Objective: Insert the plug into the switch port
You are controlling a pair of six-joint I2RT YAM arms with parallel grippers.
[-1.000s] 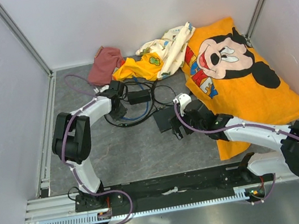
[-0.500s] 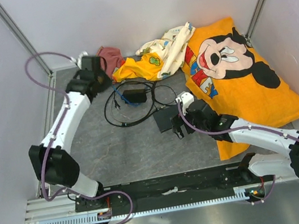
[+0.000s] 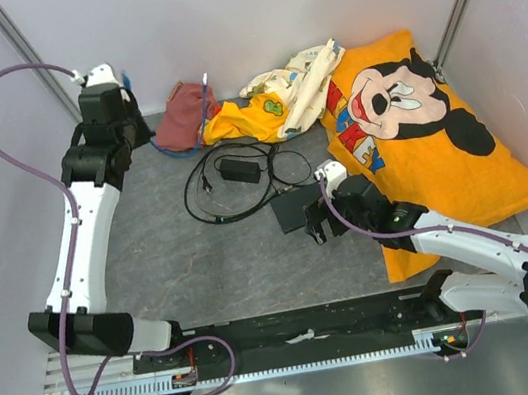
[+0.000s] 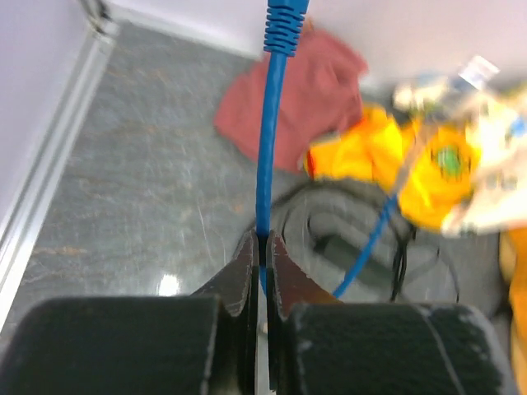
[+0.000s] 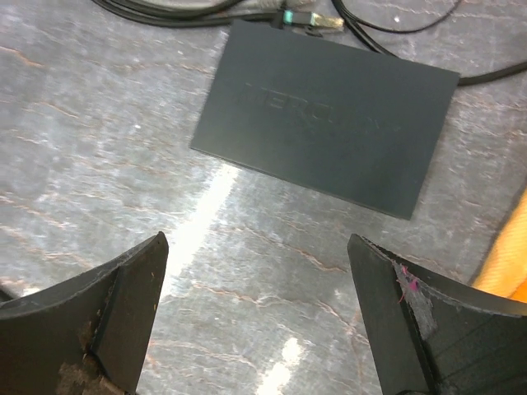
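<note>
My left gripper (image 3: 126, 119) (image 4: 259, 240) is raised at the back left corner, shut on the thin bright-blue cable (image 4: 265, 156) just behind its end. The plug (image 4: 286, 16) (image 3: 126, 81) sticks out beyond the fingertips; only its ribbed blue boot shows, its tip cut off by the left wrist view's top edge. The rest of the cable (image 3: 175, 151) trails down past the red cloth. The switch (image 3: 294, 210) (image 5: 329, 115) is a flat black box on the grey table. Its ports are hidden. My right gripper (image 3: 318, 227) (image 5: 255, 243) hovers open just in front of it, holding nothing.
A coil of black cables (image 3: 234, 200) with a black power adapter (image 3: 239, 169) lies left of the switch. A green-tipped connector (image 5: 309, 18) rests at the switch's far edge. A red cloth (image 3: 184, 114), patterned clothes (image 3: 291, 86) and a yellow Mickey shirt (image 3: 427, 140) fill the back and right.
My left gripper shut on the blue cable at the coil, then swung up and back to the left corner, pulling the cable out with it. The right gripper barely moved.
</note>
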